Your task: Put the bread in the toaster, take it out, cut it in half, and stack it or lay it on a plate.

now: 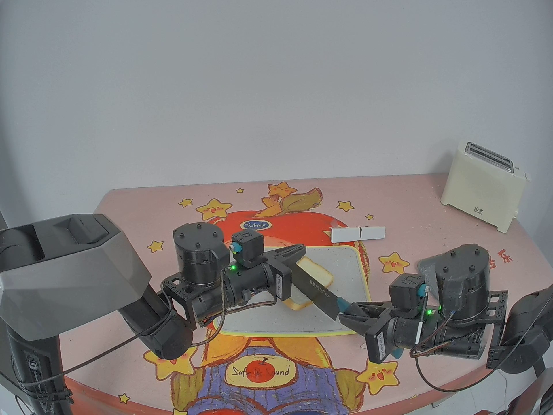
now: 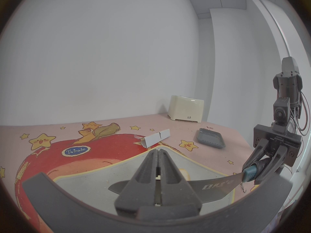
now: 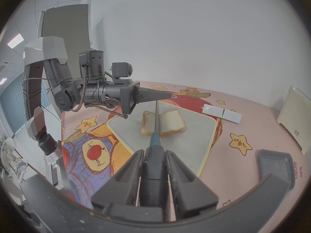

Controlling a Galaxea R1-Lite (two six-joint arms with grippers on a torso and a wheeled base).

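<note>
While knife [image 1: 317, 294] crosses bread [image 1: 320, 271], toaster [image 1: 483, 187] stands apart.

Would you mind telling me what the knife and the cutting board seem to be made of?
Knife: thin dark-grey blade, probably coated metal; teal handle looks plastic. Cutting board: matte pale-grey slab with yellow rim, likely plastic.

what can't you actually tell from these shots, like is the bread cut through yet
Head view: the knife blade and the left gripper cover the middle of the bread, so whether it is cut through is unclear.
Left wrist view: that gripper's own fingers hide most of the bread.
Head view: the right arm hides most of the grey plate.
Right wrist view: the picture's edge cuts off the toaster, hiding its slots.
</note>
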